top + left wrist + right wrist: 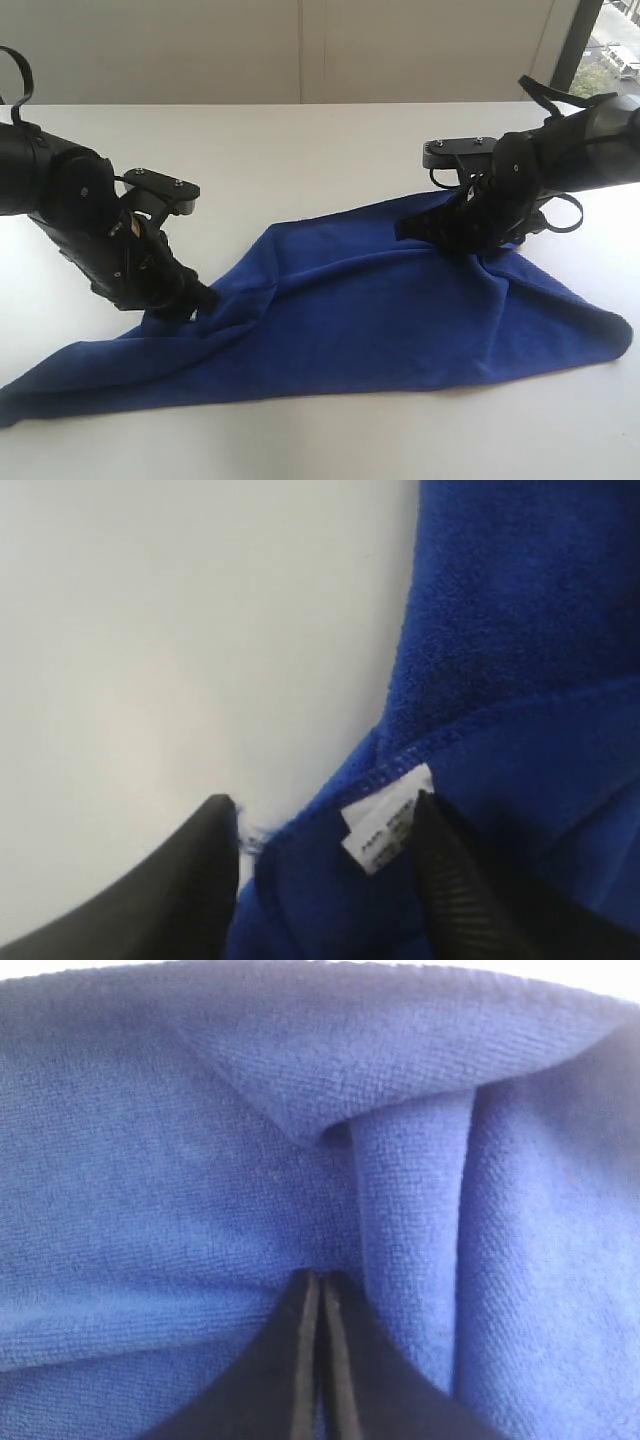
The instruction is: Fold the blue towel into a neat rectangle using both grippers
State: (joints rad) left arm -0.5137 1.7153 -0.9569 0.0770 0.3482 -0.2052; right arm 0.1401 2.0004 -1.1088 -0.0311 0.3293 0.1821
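Find the blue towel (380, 320) spread loosely and wrinkled across the white table (300, 150), one edge drawn up into a peak at the right gripper (470, 245). Note from the exterior view alone: left gripper (195, 300) low at the towel's left-hand edge, fingertips lost against the cloth. Take the detail from the left wrist view: fingers (200, 880) standing apart, astride a towel corner bearing a white label (385, 830), bare table beside it, nothing clamped. See in the right wrist view: fingers (300, 1360) pressed together, holding nothing, tips resting on the cloth beside a fold. Cannot read the label's print.
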